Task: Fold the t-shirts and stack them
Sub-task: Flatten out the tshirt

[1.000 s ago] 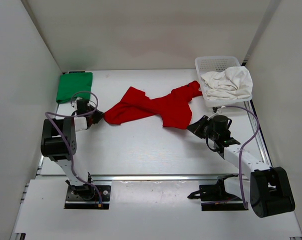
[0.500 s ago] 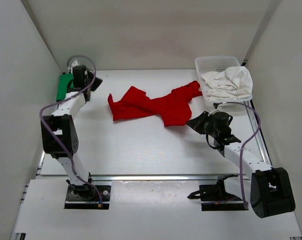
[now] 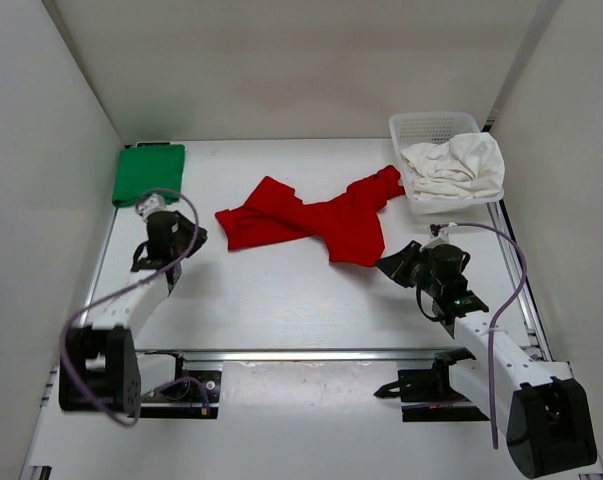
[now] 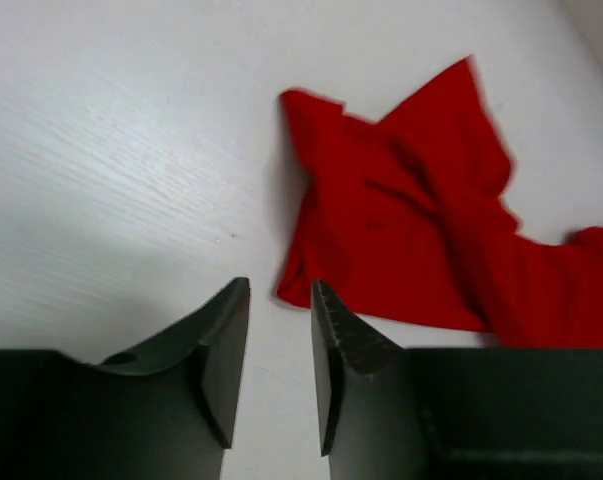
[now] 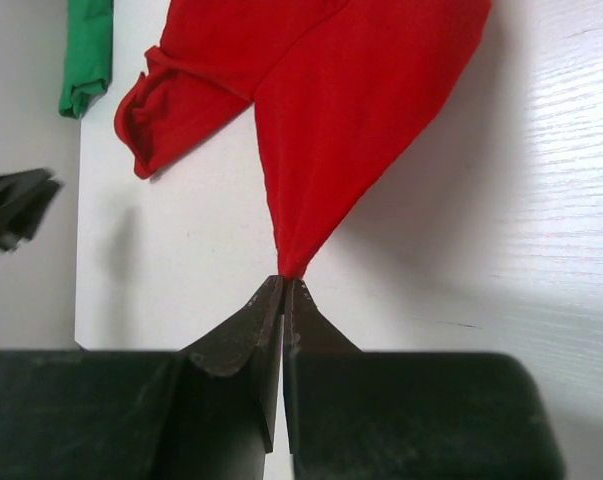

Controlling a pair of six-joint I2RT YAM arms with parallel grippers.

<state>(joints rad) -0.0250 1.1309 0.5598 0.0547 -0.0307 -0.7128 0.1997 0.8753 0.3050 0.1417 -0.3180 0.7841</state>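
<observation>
The crumpled red cloth t-shirt (image 3: 311, 215) is lying mid-frame, waiting to be spread flat. The right gripper (image 5: 283, 285) is clenching what looks like a hem corner at the cloth's lower right; the left gripper (image 4: 281, 300) is hovering parted and empty just beside its left edge, needing to grasp there next so both arms can stretch it out

A lab test cell — white table (image 3: 281, 300) boxed in by bare walls (image 3: 301, 60).
</observation>
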